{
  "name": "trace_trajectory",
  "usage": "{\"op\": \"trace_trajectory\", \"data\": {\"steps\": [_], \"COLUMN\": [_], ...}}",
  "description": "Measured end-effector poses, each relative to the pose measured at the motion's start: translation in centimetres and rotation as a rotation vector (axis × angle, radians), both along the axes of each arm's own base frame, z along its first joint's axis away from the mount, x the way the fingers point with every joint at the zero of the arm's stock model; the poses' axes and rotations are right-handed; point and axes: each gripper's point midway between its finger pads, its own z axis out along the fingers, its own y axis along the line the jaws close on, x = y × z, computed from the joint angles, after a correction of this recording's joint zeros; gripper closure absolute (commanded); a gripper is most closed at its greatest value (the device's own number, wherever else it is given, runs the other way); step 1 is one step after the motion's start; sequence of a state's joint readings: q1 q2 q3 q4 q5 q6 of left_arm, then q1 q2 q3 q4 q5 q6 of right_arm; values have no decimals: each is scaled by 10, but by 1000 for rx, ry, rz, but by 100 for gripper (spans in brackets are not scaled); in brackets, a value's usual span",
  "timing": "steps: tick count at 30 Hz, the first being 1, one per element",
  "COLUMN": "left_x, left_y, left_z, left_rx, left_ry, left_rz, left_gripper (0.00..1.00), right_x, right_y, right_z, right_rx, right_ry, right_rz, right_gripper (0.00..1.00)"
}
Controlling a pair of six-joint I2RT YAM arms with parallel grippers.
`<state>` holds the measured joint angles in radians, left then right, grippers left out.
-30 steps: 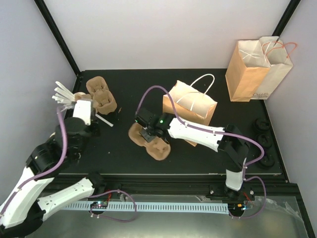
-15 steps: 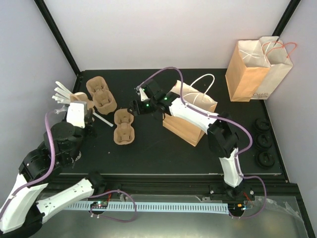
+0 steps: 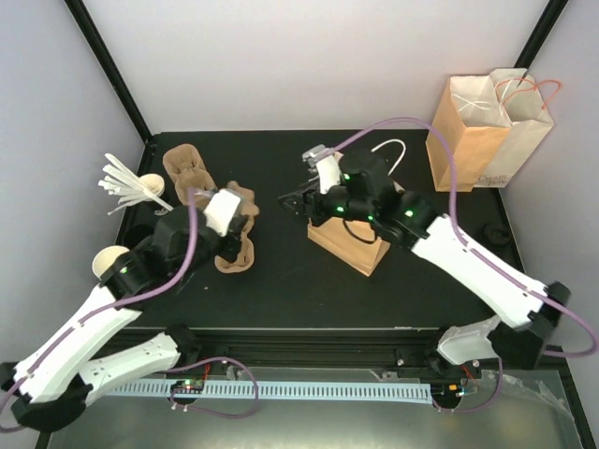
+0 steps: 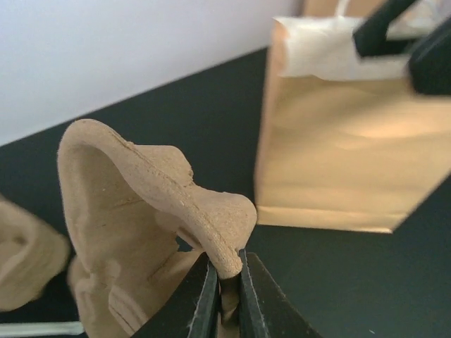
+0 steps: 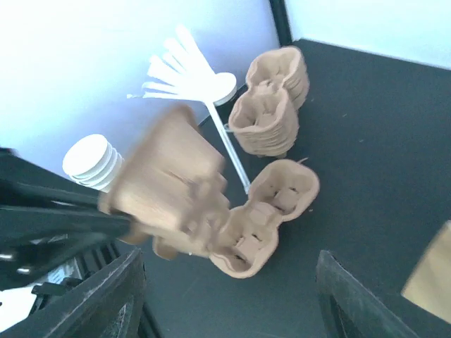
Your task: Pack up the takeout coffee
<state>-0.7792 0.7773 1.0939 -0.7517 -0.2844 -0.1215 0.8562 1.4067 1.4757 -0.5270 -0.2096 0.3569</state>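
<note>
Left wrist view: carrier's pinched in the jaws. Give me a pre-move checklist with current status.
1. Left gripper holding the cup carrier: ok, shut on its rim.
2. Held carrier clear of the second carrier on the table: cannot tell, they overlap from above.
3. Right gripper free: ok, open and holding nothing.
4. Paper bag mouth open for loading: cannot tell, the right arm covers it.
5. Coffee cup located: ok, white paper cups in view by the left arm.
</note>
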Motion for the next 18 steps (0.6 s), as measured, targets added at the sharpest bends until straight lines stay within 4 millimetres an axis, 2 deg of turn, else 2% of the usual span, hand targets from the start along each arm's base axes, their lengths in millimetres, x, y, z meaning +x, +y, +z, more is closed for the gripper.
{"op": "trace_trajectory", "data": {"steps": [2,4,8,11,12,13,15,18], "left_x": [3,4,-9,-21,-26,-28,-29,-28], "left_y": [-25,-48,-104,-136,-141,-149,-162,-172], "left_z": [-14,-28,-74,-115,-118,-130,-148,-178], "left_rx": [17,41,177,306,318,356,412,495], "left_ry": [49,91,183,245,248,269,296,330], "left_rz": [-87,-163,-337,-413,-433,-442,-448,-424], "left_gripper": [91,89,86,87,87,86,80,54], "right_x": [-7,-10,-10,-7,-8,-9,-13,-17], "right_y": [-16,-33,-76,-107,-114,-123,-140,-158], "right_z": [14,18,-4,-25,-28,-32,-34,-29], "right_rx": [3,-13,-115,-204,-221,-239,-258,-261], "right_ry": [-40,-62,-48,-21,-17,-14,-16,-30], "right_rz": [-20,-59,-195,-298,-316,-344,-389,-450], "right_gripper": [31,31,32,32,32,32,31,30]}}
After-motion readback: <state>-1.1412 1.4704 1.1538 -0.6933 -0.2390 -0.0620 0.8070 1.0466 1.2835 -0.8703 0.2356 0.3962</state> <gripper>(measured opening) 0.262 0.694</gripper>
